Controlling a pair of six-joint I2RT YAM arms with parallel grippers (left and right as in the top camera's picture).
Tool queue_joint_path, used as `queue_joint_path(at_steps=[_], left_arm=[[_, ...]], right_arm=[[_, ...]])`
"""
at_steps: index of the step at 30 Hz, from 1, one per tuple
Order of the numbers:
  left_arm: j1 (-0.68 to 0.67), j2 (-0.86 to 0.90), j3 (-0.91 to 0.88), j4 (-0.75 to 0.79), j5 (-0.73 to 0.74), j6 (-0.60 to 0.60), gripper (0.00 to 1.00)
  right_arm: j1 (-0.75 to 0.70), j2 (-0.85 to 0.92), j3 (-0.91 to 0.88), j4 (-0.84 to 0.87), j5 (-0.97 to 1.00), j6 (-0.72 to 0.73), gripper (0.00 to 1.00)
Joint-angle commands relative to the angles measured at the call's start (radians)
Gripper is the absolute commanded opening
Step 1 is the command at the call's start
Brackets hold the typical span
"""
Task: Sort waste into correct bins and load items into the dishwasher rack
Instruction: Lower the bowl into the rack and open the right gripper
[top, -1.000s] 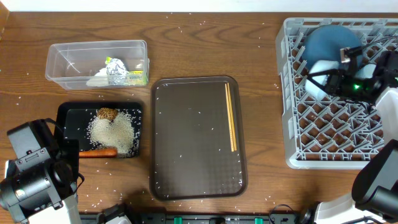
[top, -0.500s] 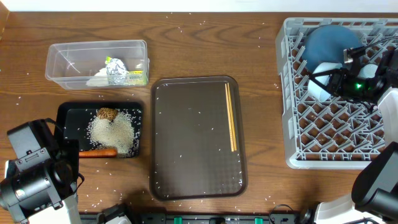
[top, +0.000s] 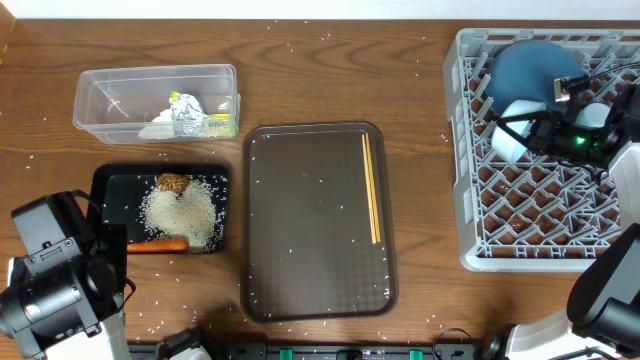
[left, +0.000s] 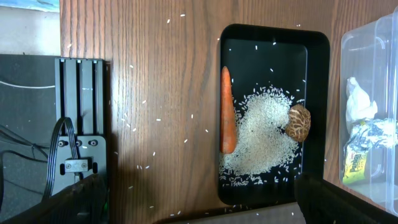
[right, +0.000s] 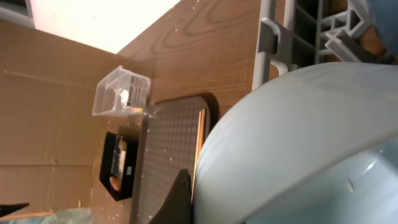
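My right gripper (top: 530, 132) is shut on the light-blue cup (top: 508, 135) inside the grey dishwasher rack (top: 470, 200), just below the dark-blue dish (top: 530, 65). In the right wrist view the cup (right: 298, 143) fills the lower right of the frame with one finger against its wall. The chopsticks (top: 372, 190) lie on the brown serving tray. The black tray (top: 110, 180) holds rice (top: 190, 215), the brown lump (top: 172, 183) and the carrot (top: 160, 245). The clear tub (top: 100, 85) holds the foil ball (top: 188, 115), tissue (top: 160, 128) and packet (top: 222, 125). My left gripper (left: 199, 202) is open and empty, near the black tray (left: 273, 37).
The brown serving tray (top: 310, 230) lies in the middle of the table. Loose rice grains are scattered over the wood. A black fixture (left: 78, 124) sits at the table's edge by my left arm.
My right gripper has stayed in place over the rack with the cup in it. The left arm has not moved.
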Motion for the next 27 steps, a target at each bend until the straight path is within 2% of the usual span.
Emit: queue_joint_path(at_steps=[1, 18, 27], left_arm=[[0.005, -0.001, -0.002, -0.004, -0.02, 0.013, 0.98], [0.005, -0.001, -0.002, -0.004, -0.02, 0.013, 0.98], [0.005, -0.001, -0.002, -0.004, -0.02, 0.013, 0.98]], right_arm=[[-0.005, 0.019, -0.013, 0.018, -0.022, -0.03, 0.01], [-0.003, 0.045, -0.013, 0.077, -0.055, -0.053, 0.01], [-0.018, 0.076, -0.013, 0.0, -0.055, -0.053, 0.01]])
